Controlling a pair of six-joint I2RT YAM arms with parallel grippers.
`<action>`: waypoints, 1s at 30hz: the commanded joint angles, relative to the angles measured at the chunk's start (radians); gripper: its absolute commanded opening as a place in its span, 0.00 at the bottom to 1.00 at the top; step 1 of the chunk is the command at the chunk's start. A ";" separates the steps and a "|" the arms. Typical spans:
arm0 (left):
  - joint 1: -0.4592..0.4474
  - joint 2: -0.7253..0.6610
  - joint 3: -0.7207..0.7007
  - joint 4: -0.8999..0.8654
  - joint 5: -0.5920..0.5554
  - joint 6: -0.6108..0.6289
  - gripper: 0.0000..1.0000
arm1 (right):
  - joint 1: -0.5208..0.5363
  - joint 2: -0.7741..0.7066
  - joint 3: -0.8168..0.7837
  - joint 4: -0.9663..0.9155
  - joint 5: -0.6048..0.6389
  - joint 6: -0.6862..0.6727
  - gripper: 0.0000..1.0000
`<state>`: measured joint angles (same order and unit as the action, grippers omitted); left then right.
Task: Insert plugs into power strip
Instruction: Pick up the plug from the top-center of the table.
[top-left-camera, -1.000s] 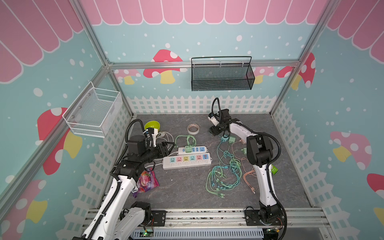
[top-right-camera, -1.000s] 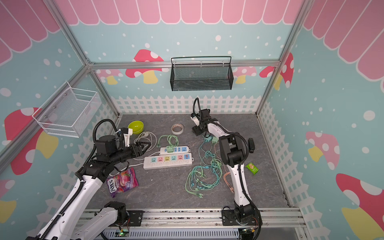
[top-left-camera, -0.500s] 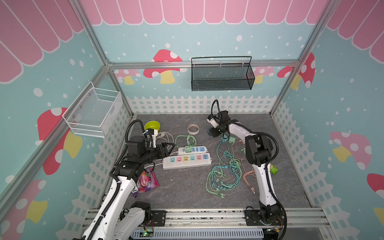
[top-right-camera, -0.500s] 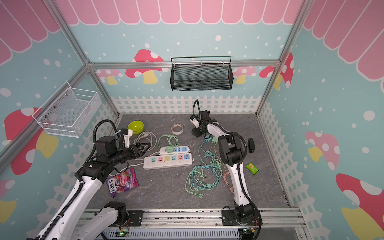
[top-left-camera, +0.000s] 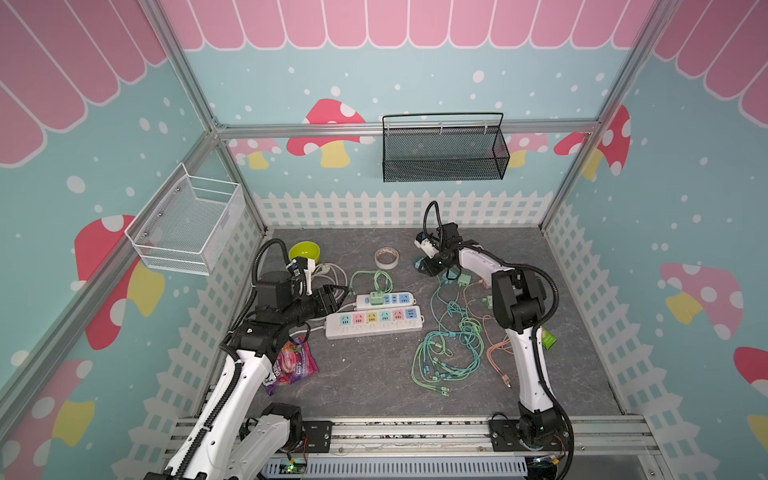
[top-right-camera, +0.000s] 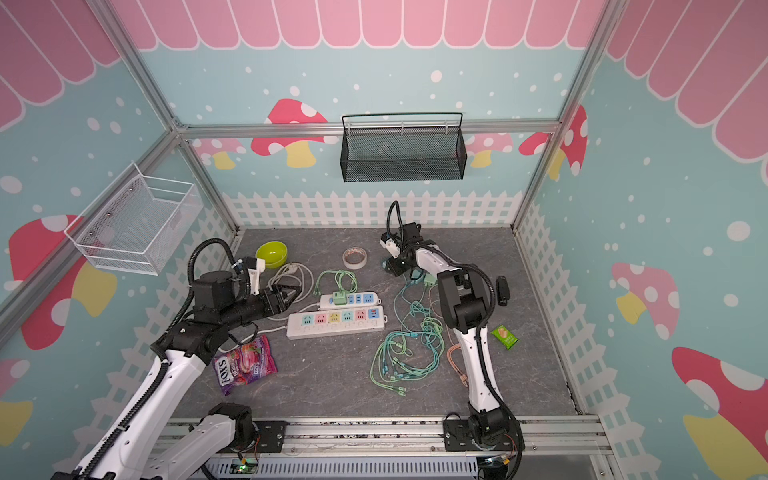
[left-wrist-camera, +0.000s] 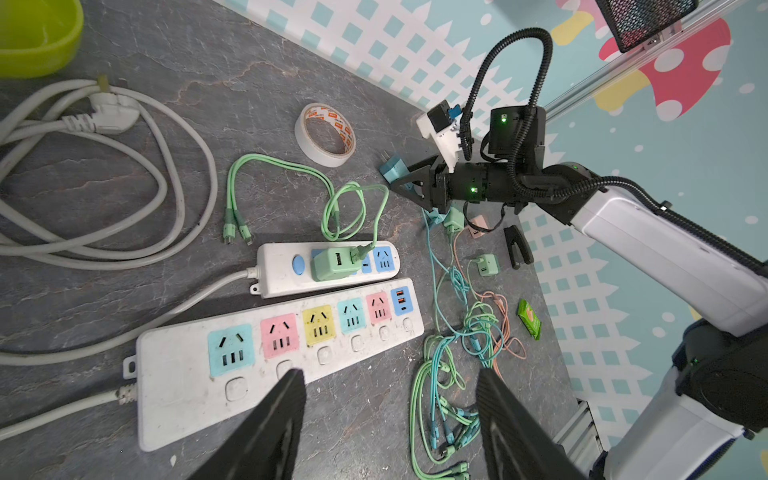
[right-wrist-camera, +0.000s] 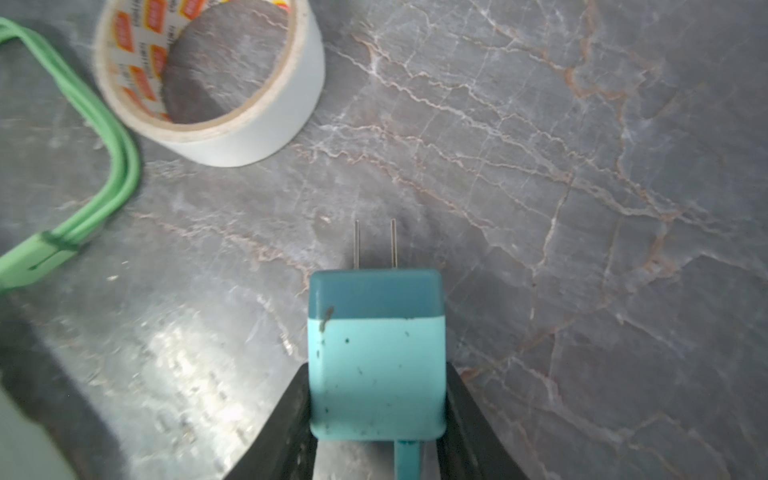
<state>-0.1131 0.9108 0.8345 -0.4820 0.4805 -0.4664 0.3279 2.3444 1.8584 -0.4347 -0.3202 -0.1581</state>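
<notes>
Right gripper (right-wrist-camera: 378, 374) jaws narrowed since earlier frame, now clamp teal plug (right-wrist-camera: 374, 332) at back of table, near tape roll (right-wrist-camera: 249, 137). Left gripper (left-wrist-camera: 390, 374) spread wide, empty, above long power strip (left-wrist-camera: 178, 407). Step: pick-up. Next: lift, carry to free socket, prongs down.

Your table (right-wrist-camera: 540, 166) is matt, veined, stone-like. The plug (right-wrist-camera: 376, 353) is smooth satin plastic, speckled with dirt, with bare metal prongs. At its 9 o'clock in a top view, the tape (top-left-camera: 387, 266) has a printed paper core. The bag (top-right-camera: 245, 365) is glossy film.
</notes>
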 joint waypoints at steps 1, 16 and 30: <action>0.004 0.008 0.038 0.001 -0.009 -0.012 0.65 | -0.001 -0.150 -0.059 0.056 -0.085 -0.030 0.22; 0.005 0.118 0.042 0.351 0.322 -0.217 0.66 | 0.038 -0.659 -0.415 0.196 -0.415 -0.224 0.19; -0.102 0.174 0.063 0.560 0.381 -0.346 0.66 | 0.219 -0.853 -0.464 0.154 -0.302 -0.277 0.17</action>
<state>-0.1799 1.0855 0.8410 0.1383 0.8803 -0.8635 0.5240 1.5211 1.3888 -0.2649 -0.6556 -0.3985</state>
